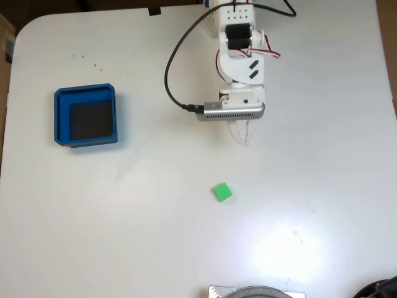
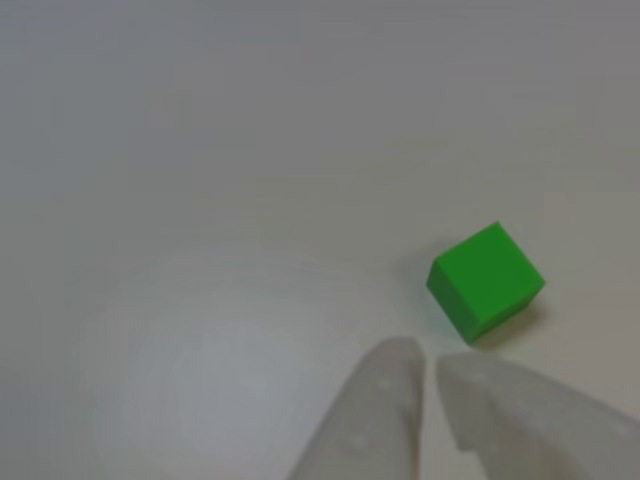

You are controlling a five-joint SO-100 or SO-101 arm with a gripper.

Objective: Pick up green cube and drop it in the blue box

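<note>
Green cube [image 1: 221, 192] loose on white bench [image 1: 124, 236], below nearly closed, empty pincer [image 1: 243, 138] in fixed view, well apart from blue box [image 1: 85, 143] at left; pickup apparently not yet begun.

Bright, even light falls on my white desk [image 1: 322, 93], with a soft glare patch near its lower right in the fixed view. In the other view my fingers [image 2: 375, 420] are blurred, and the green cube [image 2: 485, 280] casts a faint shadow.
</note>
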